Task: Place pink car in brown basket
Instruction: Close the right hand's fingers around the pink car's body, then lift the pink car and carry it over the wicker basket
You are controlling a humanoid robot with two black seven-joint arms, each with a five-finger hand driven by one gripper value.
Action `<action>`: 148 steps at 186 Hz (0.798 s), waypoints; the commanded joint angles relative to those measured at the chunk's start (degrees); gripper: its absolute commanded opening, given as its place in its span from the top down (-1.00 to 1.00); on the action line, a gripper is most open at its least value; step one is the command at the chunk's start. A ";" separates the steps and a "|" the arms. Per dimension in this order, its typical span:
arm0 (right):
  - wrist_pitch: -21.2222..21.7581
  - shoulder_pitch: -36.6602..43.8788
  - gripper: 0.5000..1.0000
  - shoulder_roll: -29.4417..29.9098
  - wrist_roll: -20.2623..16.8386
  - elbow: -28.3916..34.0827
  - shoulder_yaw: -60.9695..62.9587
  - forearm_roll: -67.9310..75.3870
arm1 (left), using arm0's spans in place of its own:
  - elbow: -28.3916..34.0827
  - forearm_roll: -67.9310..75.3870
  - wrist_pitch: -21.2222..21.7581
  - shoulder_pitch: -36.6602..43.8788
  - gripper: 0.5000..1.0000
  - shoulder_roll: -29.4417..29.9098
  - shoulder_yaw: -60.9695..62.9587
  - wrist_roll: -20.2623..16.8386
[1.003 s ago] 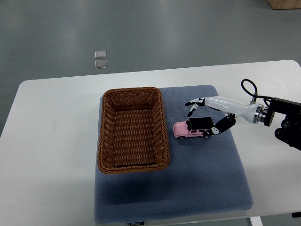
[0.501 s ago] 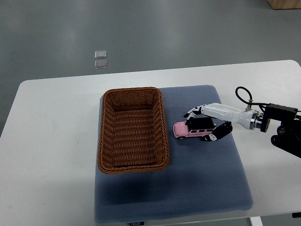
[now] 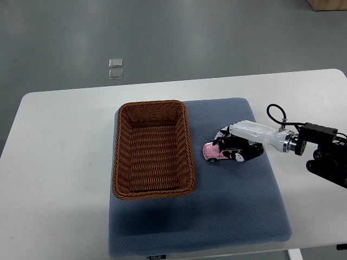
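your brown basket (image 3: 153, 150), left of the fingers (image 3: 236, 156): nothing inside. right hand (image 3: 237, 145) fingers wrap the pink car (image 3: 215, 152), hiding its rear half.

Lab-like room — white table (image 3: 65, 141), bare grey floor (image 3: 162, 38).

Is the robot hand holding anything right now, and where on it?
The right hand is closed over the pink car, gripping its roof and rear; the car's front sticks out.
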 commanded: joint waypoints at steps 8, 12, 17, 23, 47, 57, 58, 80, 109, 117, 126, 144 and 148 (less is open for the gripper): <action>-0.54 0.74 1.00 0.63 0.03 -0.06 0.26 0.04 | 0.00 0.00 -0.01 -0.07 -1.00 0.00 -0.01 0.00; -0.54 1.09 1.00 0.63 0.03 -0.06 0.26 0.04 | 0.00 0.00 -0.01 -0.07 -1.00 0.00 -0.01 0.00; -0.54 1.62 1.00 0.55 0.11 0.03 0.35 0.13 | -0.09 0.00 -0.01 -0.07 -1.00 0.00 -0.09 0.00; -0.54 1.80 1.00 0.37 0.20 0.12 0.35 0.22 | -0.09 0.00 -0.01 -0.07 -1.00 0.00 -0.01 0.00; -0.98 3.73 1.00 -0.33 0.38 0.29 0.53 0.75 | -0.09 0.00 -0.01 -0.07 -1.00 0.00 -0.01 0.00; -0.98 4.43 1.00 -0.51 0.47 0.29 0.79 0.83 | -0.09 0.00 -0.01 -0.07 -1.00 0.00 -0.09 0.00; -1.06 4.43 1.00 -0.51 0.47 0.29 0.88 0.83 | -0.09 0.00 -0.01 -0.07 -1.00 0.00 -0.09 0.00; -0.98 5.05 1.00 -1.39 0.64 0.56 1.23 1.01 | -0.09 0.00 -0.01 -0.07 -1.00 0.00 -0.09 0.00; -1.07 7.25 1.00 -1.83 0.64 0.82 1.32 1.27 | -0.17 0.00 -0.01 -0.07 -1.00 0.00 -0.09 0.00; -1.07 8.39 1.00 -2.00 0.64 1.00 1.32 1.89 | -0.17 0.00 -0.01 -0.07 -1.00 0.00 -0.09 0.00; -0.89 9.53 1.00 -2.00 0.64 1.26 1.32 2.77 | -0.17 0.00 -0.01 -0.07 -1.00 0.00 -0.09 0.00; -0.45 11.73 1.00 -1.65 0.64 1.61 1.32 3.21 | -0.17 0.00 -0.01 -0.07 -1.00 0.00 -0.09 0.00; -0.45 12.17 1.00 -1.48 0.64 1.61 1.32 3.21 | -0.17 0.00 -0.01 -0.07 -1.00 0.00 -0.09 0.00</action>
